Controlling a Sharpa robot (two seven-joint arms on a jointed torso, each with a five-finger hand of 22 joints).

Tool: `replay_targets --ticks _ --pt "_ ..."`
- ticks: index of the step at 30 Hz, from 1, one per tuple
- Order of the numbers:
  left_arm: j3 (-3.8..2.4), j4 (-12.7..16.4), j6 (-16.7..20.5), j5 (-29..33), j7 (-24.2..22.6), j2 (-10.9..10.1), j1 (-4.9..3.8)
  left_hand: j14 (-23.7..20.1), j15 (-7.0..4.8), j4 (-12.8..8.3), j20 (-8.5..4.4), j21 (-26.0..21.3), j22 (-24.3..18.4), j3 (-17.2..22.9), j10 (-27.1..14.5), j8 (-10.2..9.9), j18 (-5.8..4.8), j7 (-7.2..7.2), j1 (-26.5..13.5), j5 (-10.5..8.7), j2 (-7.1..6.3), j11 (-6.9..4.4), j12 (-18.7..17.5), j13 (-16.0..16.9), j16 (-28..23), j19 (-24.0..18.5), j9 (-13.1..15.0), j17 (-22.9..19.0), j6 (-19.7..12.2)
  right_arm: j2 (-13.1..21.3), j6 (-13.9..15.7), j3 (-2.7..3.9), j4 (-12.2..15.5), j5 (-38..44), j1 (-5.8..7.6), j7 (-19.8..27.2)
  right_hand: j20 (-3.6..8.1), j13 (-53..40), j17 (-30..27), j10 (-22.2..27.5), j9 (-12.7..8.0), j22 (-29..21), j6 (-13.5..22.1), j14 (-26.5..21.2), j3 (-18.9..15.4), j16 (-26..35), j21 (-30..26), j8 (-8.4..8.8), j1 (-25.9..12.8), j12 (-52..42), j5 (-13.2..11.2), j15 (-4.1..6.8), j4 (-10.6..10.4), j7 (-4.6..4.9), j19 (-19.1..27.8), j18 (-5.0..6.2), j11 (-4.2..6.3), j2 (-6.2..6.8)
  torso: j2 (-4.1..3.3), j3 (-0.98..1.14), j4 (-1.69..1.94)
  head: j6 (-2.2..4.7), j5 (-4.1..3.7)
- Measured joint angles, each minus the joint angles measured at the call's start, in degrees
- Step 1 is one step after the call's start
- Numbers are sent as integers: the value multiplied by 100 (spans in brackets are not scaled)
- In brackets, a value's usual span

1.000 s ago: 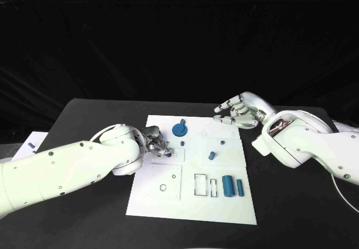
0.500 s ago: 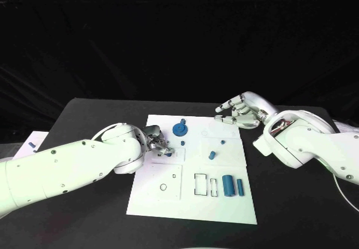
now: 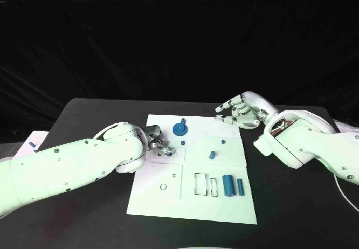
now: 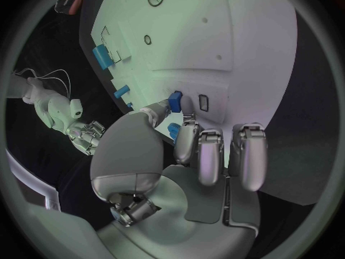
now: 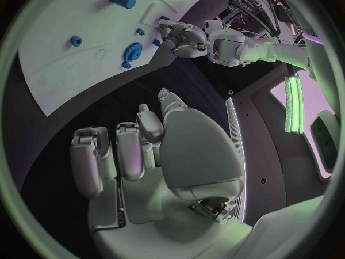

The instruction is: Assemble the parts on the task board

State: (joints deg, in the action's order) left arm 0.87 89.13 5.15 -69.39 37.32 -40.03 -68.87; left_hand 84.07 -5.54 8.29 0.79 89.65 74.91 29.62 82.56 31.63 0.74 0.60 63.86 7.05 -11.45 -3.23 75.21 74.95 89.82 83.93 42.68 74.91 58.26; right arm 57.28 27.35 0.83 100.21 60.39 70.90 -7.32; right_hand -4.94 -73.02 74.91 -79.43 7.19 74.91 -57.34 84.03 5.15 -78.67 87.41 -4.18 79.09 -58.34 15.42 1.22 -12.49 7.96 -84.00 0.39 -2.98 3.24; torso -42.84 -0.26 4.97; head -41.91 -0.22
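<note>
On the white task board (image 3: pixel 224 207), blue parts lie at centre and lower right. The left hand (image 3: pixel 159 144) pinches a small blue part (image 4: pixel 174 102), probably rectangular; the right hand (image 3: pixel 240 113) hovers empty, fingers apart.

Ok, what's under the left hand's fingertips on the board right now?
The left hand pinches a small blue part just over the task board, beside a small rectangular slot. Whether the part touches the board is hidden by the fingers.

White rectangular task board (image 3: pixel 224 207) flat on table; blue gear (image 3: pixel 179 129) near far edge; two blue cylinders (image 3: pixel 228 185) lying near right edge.
</note>
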Motion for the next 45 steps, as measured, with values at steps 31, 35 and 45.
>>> replay_targets --ticks 31,35,45 --pt "-1 -89 -71 -16 94 28 -4 0 -41 842 -20 0 0 -2698 68 197 9 -43 -761 21 408 -26 67 -2 0 20 420 -1 82 17 1 0 1 -2 1 0 0 60 -1 21 -1 1 0 0 -56 88 -24 0 -24 94 22 0 -56 0 0 0 21 -24 4 -8 4 -4 -2" --pt "-4 -58 -65 -15 98 -6 0 0 -41 839 -20 0 0 -2771 68 198 10 -44 -758 21 462 -26 67 -3 0 21 429 -1 81 18 1 0 -2 -2 1 0 0 60 0 21 -1 3 0 0 -56 88 -24 0 -24 94 22 0 -56 0 0 0 21 -23 3 -8 3 1 -1" --pt "-223 72 -63 115 143 -143 5 -1 -41 840 -20 0 0 -3024 21 152 10 14 -735 21 584 20 -49 -35 0 20 440 4 -100 -3 0 0 -64 -3 1 0 0 60 3 21 -1 3 0 0 -56 88 -22 0 -23 94 22 0 -55 0 0 0 21 -23 3 -9 4 36 -1"
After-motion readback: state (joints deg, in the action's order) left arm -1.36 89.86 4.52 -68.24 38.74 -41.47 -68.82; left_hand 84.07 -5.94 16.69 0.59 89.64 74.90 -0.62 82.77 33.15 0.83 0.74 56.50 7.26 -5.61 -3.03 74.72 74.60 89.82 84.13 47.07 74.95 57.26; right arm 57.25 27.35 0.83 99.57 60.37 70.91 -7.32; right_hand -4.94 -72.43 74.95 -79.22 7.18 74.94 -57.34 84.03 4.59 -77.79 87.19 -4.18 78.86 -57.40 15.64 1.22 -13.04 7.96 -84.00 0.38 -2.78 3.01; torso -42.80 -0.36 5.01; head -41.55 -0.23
